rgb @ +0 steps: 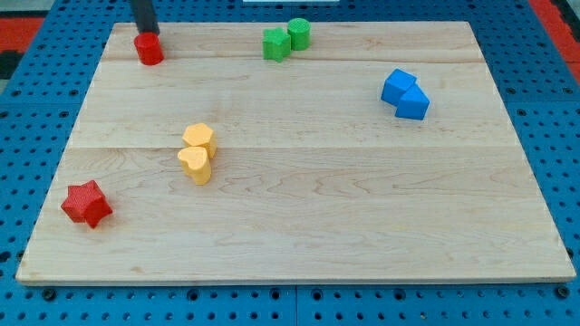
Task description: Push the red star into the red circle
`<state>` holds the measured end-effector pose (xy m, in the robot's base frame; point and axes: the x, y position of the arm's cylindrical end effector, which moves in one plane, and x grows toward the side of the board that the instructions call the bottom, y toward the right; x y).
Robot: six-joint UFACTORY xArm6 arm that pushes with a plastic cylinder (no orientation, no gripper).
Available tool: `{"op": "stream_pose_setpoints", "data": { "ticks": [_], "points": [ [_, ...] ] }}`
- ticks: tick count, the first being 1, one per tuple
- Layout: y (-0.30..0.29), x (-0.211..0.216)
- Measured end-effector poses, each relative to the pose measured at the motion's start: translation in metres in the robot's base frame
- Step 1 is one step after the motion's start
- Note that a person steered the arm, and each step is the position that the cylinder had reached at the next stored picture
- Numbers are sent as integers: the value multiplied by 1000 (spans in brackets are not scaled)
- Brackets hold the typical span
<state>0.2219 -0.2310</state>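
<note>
The red star (87, 204) lies near the view's lower left corner of the wooden board (299, 244). The red circle block (149, 49) stands near the view's top left edge. My tip (147, 33) comes down at the top left, right behind the red circle and touching or nearly touching its far side. The red star is far from the tip, well below it in the view.
A yellow hexagon (198, 138) and a yellow heart (195, 165) sit together left of centre. A green star-like block (275, 43) and a green cylinder (299, 33) sit at top centre. Two blue blocks (404, 93) sit at the right.
</note>
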Motion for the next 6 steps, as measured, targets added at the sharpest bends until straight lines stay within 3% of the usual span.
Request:
{"op": "stream_pose_setpoints", "data": {
  "ticks": [1,2,3,5,6],
  "points": [
    [10,39],
    [22,52],
    [-26,51],
    [-74,183],
    [-74,198]
  ]
}}
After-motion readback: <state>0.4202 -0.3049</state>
